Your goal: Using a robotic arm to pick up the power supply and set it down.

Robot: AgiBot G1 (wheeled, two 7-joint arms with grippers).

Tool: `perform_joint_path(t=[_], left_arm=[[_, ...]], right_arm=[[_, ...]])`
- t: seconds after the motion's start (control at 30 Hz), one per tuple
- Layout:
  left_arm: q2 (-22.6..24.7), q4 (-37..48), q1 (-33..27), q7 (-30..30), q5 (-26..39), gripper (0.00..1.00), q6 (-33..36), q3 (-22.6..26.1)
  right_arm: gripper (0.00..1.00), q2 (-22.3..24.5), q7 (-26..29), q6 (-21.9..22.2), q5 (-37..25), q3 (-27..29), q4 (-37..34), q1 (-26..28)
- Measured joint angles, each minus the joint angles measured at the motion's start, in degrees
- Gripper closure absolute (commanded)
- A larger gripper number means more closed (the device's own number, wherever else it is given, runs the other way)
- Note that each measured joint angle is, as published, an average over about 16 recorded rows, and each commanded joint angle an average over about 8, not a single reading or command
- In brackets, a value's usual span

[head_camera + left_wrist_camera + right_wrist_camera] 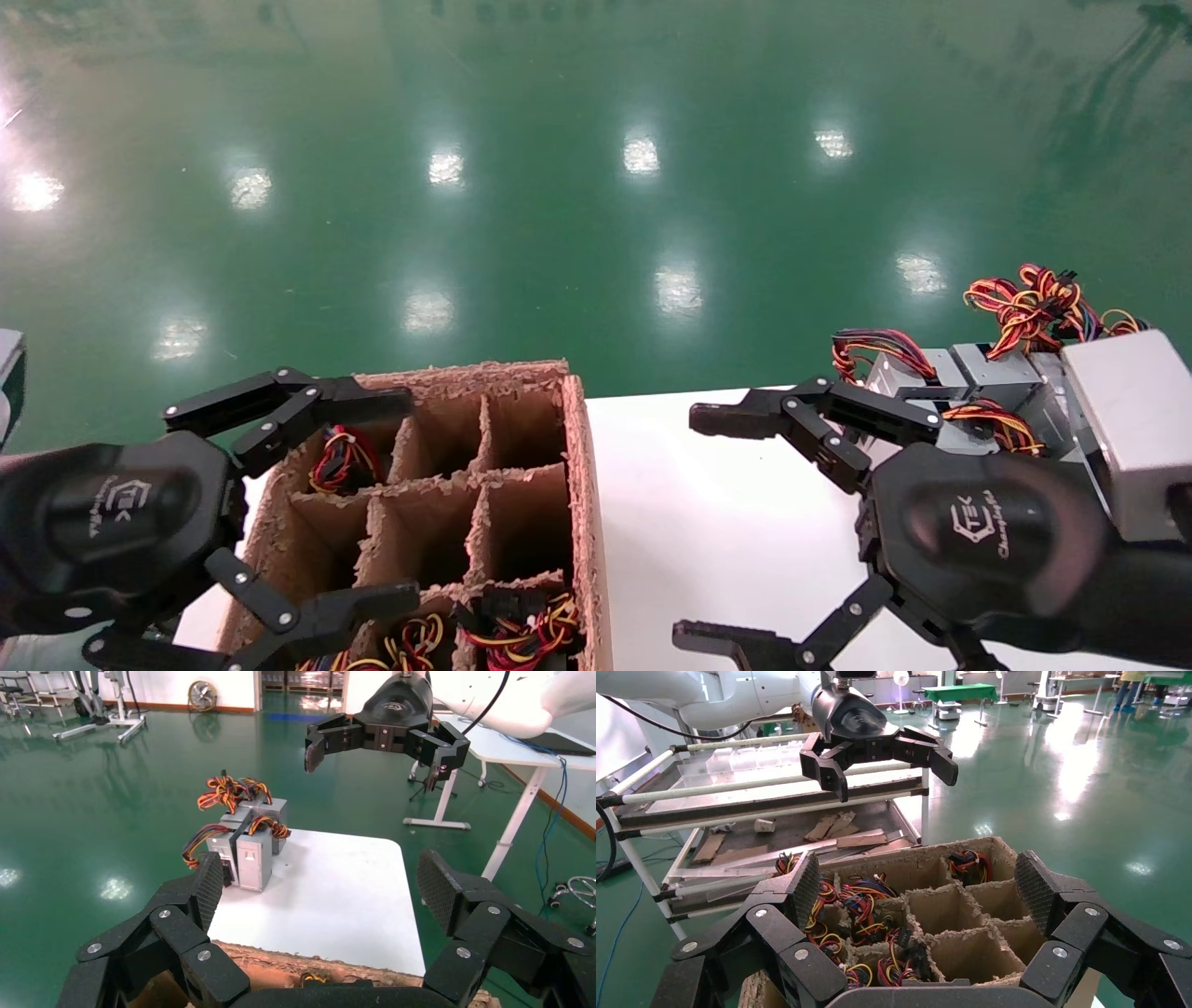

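Several silver-grey power supplies (978, 377) with red, yellow and black wire bundles stand clustered at the far right corner of the white table (726, 522); the left wrist view shows the same power supplies (246, 846) upright. My right gripper (689, 529) hovers open over the table just left of them, holding nothing. My left gripper (410, 499) hangs open and empty over the cardboard divider box (582, 485). More wire bundles (863, 903) fill some box cells; the units under them are hidden. Each wrist view shows the other arm's open gripper, the right gripper (383, 738) and the left gripper (877, 745).
The box's middle cells (961, 952) hold nothing. A metal rack (772, 832) with cardboard scraps stands beyond the box. A white desk (520, 748) stands past the table on the green floor (596, 186).
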Motion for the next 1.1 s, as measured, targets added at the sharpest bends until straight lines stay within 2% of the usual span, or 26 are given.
perform_joint_path(t=[0.93,0.97,1.0,1.1], left_arm=[[0.0,0.0,0.0,0.0,0.0,0.00,0.0,0.0],[0.0,0.0,0.0,0.0,0.0,0.02,0.0,0.0],[0.0,0.0,0.0,0.0,0.0,0.11,0.0,0.0],[0.0,0.0,0.0,0.0,0.0,0.49,0.0,0.0]], right_arm=[[0.00,0.0,0.0,0.0,0.0,0.0,0.0,0.0],[0.00,0.0,0.0,0.0,0.0,0.0,0.0,0.0],[0.00,0.0,0.0,0.0,0.0,0.0,0.0,0.0],[0.00,0.0,0.0,0.0,0.0,0.0,0.0,0.0]])
